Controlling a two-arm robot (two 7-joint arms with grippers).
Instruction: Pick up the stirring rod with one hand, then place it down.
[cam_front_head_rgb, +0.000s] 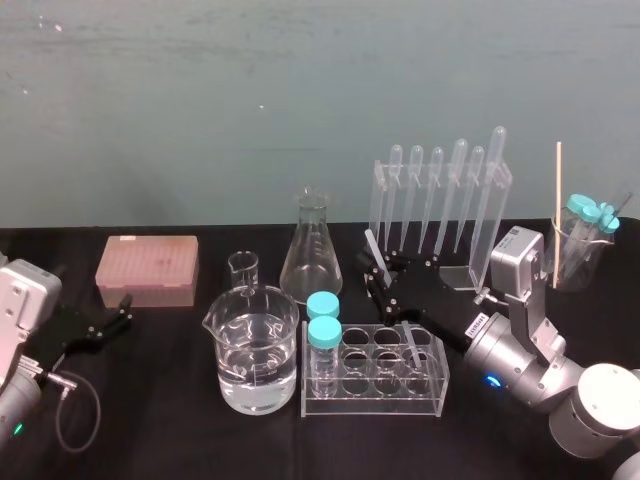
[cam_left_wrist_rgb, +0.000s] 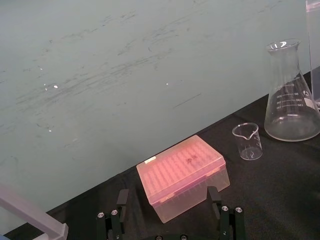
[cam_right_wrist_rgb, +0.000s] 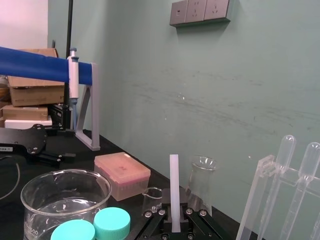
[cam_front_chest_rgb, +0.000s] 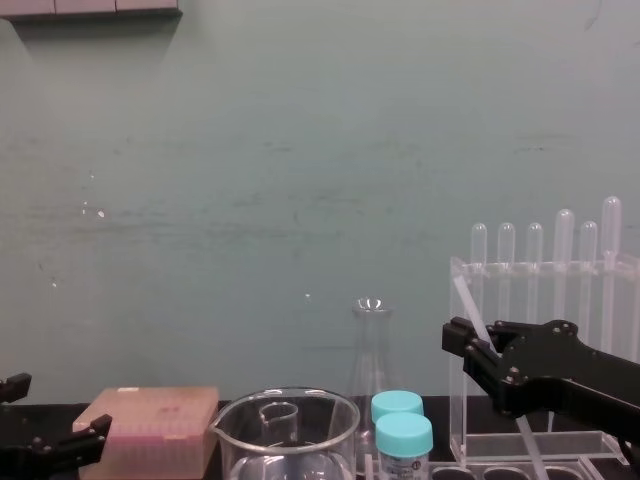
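Black table with a pipette stand at the back right. Big beaker sits beside a clear tube rack. Pink tip box is at the left. The left gripper is parked near it, jaws apart and empty. The right gripper hangs over the tube rack, clamped on the stirring rod. The rod is tilted and off the table, its lower end inside one of the rack's wells.
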